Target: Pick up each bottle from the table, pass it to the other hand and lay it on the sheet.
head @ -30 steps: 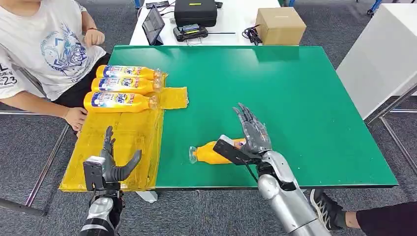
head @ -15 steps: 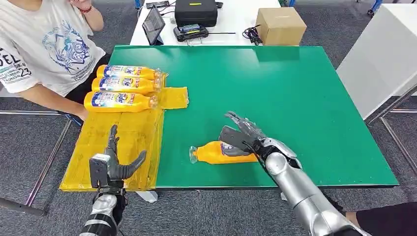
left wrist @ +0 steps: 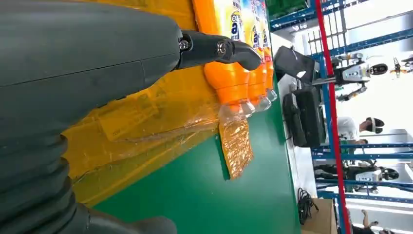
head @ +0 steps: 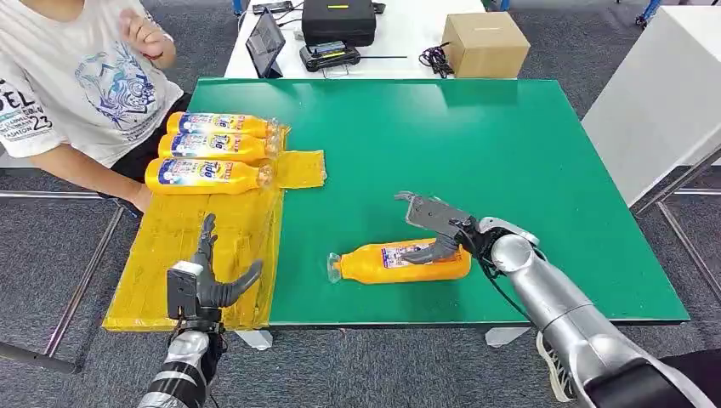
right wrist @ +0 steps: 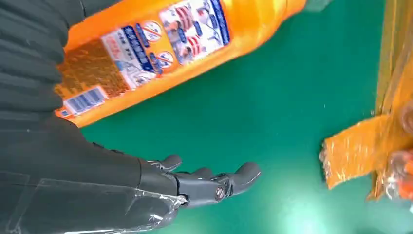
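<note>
Clearly the orange detergent bottle lying on the green table looks full, hence heavy, rigid and slick; best gripped mid-body at the label. Beside it, the right hand hovers, fingers spread, holding nothing.

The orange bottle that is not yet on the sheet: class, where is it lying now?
In the head view, the orange bottle lies on its side on the green table near its front edge, right of the yellow sheet, just beside the right hand.

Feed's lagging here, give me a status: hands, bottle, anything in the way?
Right hand open, over the lying bottle, no grip. Left hand open above the sheet. Three bottles already on sheet. Path clear.
</note>
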